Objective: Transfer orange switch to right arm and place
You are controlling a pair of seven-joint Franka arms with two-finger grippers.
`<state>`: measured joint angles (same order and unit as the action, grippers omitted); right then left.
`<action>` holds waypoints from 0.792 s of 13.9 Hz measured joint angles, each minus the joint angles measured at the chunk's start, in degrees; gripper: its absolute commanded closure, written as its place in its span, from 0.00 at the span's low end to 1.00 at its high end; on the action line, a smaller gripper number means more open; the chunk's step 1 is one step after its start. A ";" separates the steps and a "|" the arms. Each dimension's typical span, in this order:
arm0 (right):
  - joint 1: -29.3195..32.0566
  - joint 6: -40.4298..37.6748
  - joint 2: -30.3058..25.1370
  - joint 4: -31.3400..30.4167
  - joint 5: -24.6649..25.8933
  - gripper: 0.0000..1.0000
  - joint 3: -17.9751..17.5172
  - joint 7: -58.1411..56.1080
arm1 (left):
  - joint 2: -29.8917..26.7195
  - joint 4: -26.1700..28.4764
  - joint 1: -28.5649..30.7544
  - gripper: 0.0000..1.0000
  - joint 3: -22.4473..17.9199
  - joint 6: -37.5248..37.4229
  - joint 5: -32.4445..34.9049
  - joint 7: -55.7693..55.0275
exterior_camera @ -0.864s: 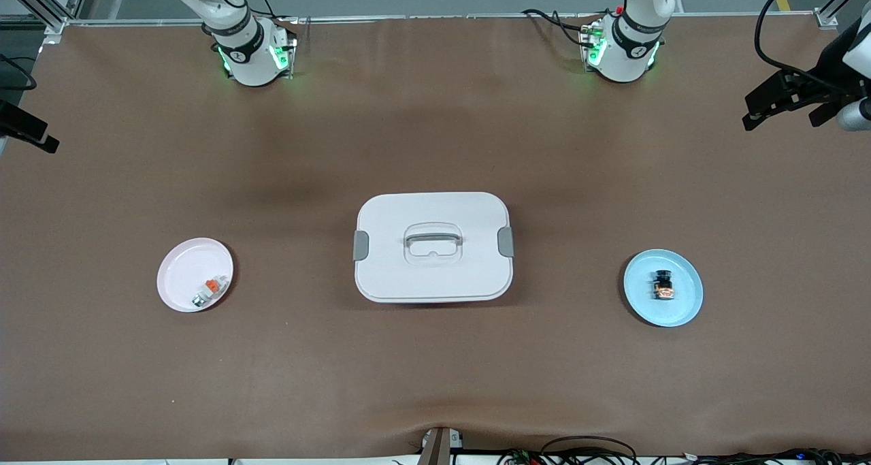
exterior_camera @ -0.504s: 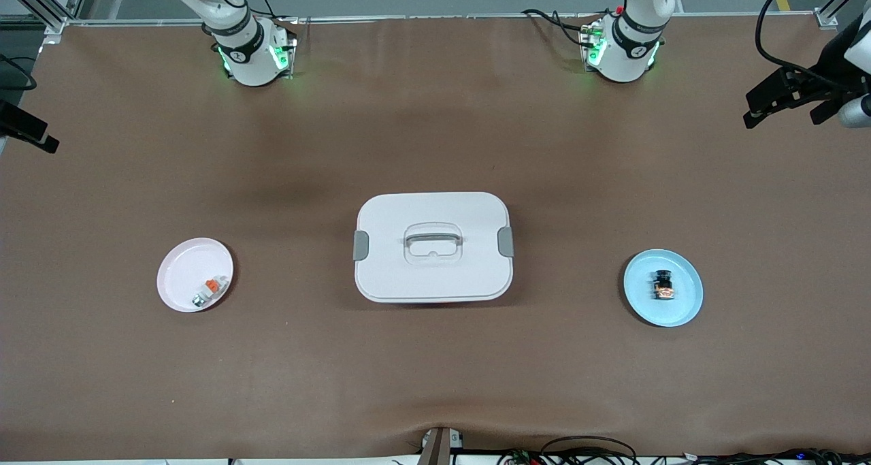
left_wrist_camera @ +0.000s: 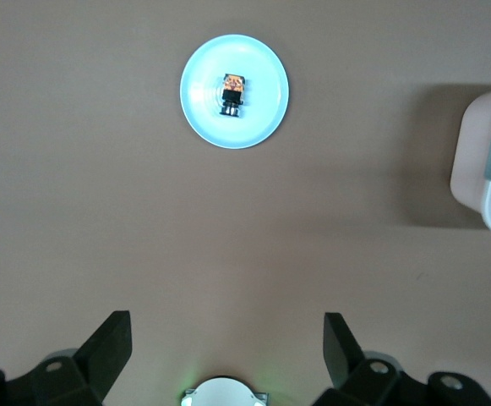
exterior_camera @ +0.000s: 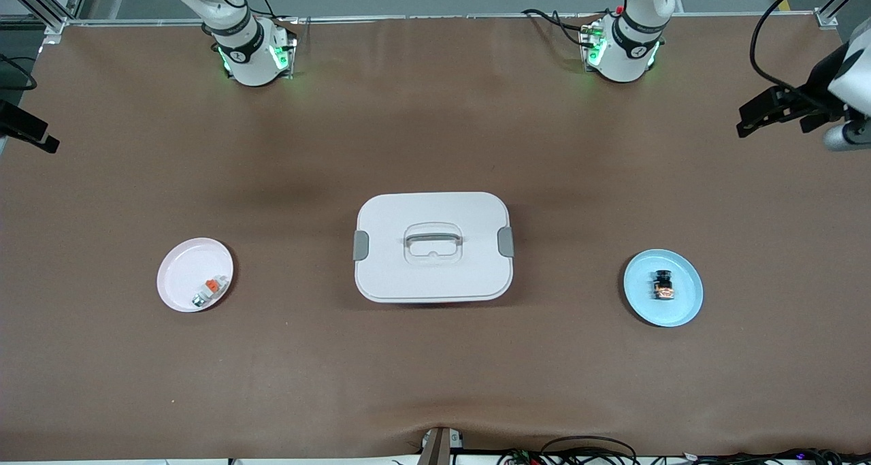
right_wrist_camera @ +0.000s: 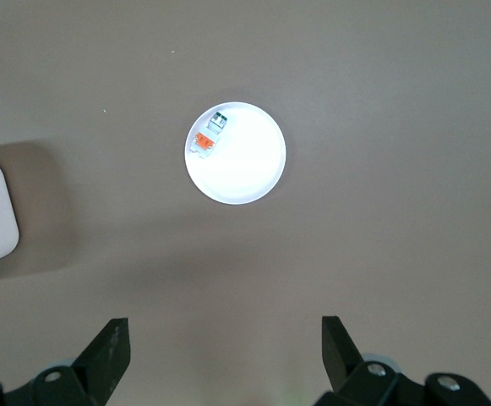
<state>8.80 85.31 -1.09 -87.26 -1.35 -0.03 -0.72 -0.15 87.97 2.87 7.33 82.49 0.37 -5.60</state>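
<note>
Brown table (exterior_camera: 435, 145) w/ lidded white box (exterior_camera: 433, 247) centre. Blue plate (exterior_camera: 663, 287) is holding orange switch (exterior_camera: 662, 285). Left gripper (left_wrist_camera: 228, 334) is hovering high, jaws wide, empty; right gripper (right_wrist_camera: 225, 338) likewise, waiting. Advice: descend centred, straddling switch body.

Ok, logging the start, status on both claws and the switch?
Left claw open, high over table. Right claw open, waiting high over table. Orange switch untouched on blue plate. Nothing in the way.
</note>
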 measured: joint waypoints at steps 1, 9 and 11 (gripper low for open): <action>0.06 0.19 0.00 0.00 0.00 0.00 0.07 0.00 | 0.15 1.95 0.08 0.00 0.00 2.48 0.51 2.80; 0.60 0.81 0.00 0.01 0.00 0.00 0.10 0.00 | 1.31 23.95 0.61 0.00 -0.02 32.74 1.26 31.22; 0.59 0.81 0.00 0.01 0.00 0.00 0.06 -0.01 | 3.52 25.67 0.69 0.00 -0.02 36.49 1.28 41.98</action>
<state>9.39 86.12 -1.09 -87.25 -1.35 0.03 -0.72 3.38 113.65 3.56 7.31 118.98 1.65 36.38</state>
